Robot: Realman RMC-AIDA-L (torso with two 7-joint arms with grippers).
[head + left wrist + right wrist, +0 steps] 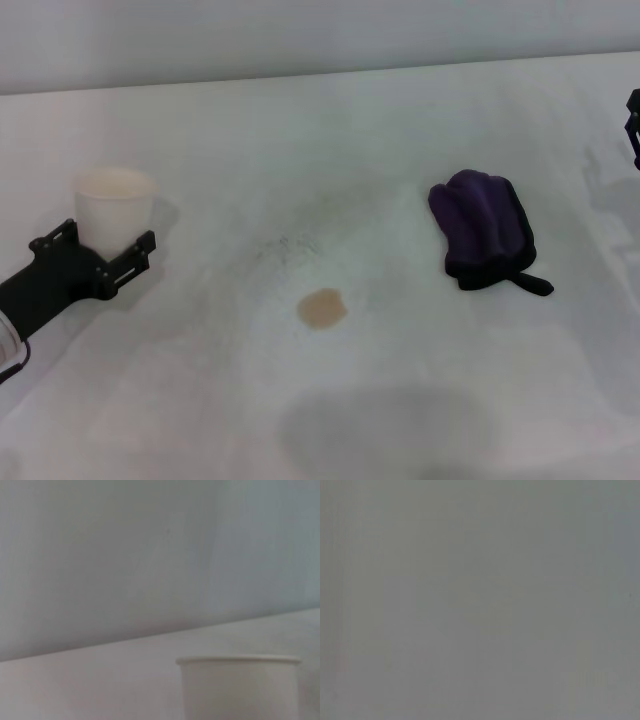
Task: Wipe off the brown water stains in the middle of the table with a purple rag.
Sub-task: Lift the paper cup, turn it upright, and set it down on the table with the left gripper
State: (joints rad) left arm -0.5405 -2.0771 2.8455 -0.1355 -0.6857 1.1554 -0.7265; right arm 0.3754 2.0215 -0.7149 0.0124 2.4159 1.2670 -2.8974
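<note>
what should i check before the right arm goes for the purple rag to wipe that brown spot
1. Purple rag free to pick: ok, it lies bunched on the table, nothing on it.
2. Brown water stains uncovered: ok, one small blotch, apart from the rag.
3. Right tool near the rag: not ok, only a sliver shows at the table's far right edge.
4. Right tool open: cannot tell.
5. Paper cup clear of the wipe path: ok, it stands upright far to the left, at the left tool.
6. Left tool gripping the cup: cannot tell.
</note>
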